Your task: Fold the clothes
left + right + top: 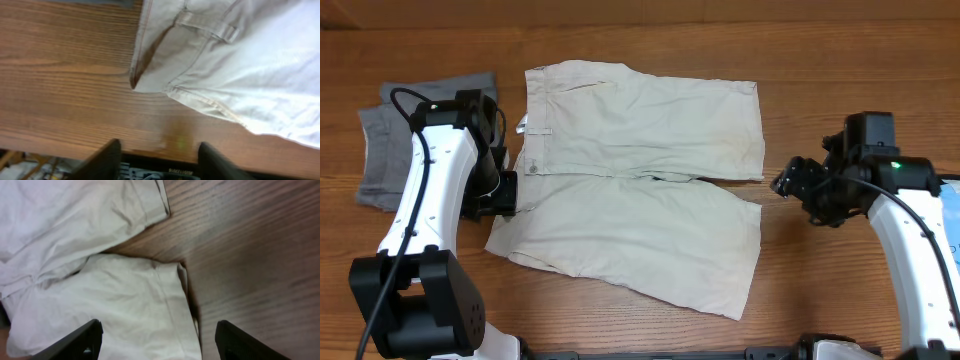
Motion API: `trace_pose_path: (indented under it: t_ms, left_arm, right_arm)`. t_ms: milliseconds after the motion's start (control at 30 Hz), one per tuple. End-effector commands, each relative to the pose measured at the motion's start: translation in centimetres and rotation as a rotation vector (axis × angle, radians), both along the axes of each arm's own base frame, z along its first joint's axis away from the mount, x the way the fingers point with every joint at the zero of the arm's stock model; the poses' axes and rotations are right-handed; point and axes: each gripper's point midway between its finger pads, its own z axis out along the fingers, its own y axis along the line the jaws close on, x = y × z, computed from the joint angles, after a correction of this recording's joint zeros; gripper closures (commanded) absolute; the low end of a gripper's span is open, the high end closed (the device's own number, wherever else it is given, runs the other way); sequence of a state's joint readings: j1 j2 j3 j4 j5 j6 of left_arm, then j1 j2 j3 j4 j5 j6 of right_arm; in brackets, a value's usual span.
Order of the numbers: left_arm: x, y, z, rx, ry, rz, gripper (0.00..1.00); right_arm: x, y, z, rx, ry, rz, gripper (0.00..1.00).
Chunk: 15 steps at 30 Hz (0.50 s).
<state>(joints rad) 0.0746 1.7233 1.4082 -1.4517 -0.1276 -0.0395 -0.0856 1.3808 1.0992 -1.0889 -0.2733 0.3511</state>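
Note:
The clothes, a pair of pale beige shorts [640, 215], lie spread flat on the wooden table, waistband to the left and both legs pointing right. My left gripper [506, 195] hovers at the waistband's left edge. In the left wrist view the left gripper [160, 162] is open with only bare wood between its fingers [107, 160], and the shorts' waistband corner [200, 75] lies just ahead. My right gripper [788, 184] sits just right of the leg hems. It [160, 345] is open above the hem corner of one leg [130, 310], holding nothing.
A darker grey garment [388, 150] lies folded at the far left, behind my left arm. A light-blue item [952, 215] peeks in at the right edge. The table's front edge [150, 152] shows close to the left fingers.

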Motion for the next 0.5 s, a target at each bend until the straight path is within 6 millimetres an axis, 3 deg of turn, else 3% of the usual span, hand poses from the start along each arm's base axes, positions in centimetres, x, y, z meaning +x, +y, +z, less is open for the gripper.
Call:
trace_pose_path:
  t_ms: [0, 133, 267, 400, 467]
  left_arm:
    - [1.0, 0.3, 0.9, 0.014, -0.067, 0.026, 0.43]
    - [3.0, -3.0, 0.6, -0.177, -0.149, 0.012, 0.41]
    - [4.1, -6.7, 0.0, -0.353, -0.201, -0.078, 0.43]
    - [3.3, -8.1, -2.5, -0.359, -0.179, -0.119, 0.42]
    - [2.4, -8.5, -4.2, -0.361, -0.157, -0.127, 0.42]
  right_arm:
    - [-0.1, -0.2, -3.5, 0.01, 0.074, -0.03, 0.23]
    - [0.4, 0.3, -7.7, 0.051, 0.137, -0.022, 0.24]
    - [0.6, 2.2, -10.7, 0.169, 0.193, 0.018, 0.37]
    - [1.0, 4.8, -11.7, 0.328, 0.187, 0.101, 0.46]
    - [1.1, 5.7, -11.9, 0.383, 0.193, 0.112, 0.58]
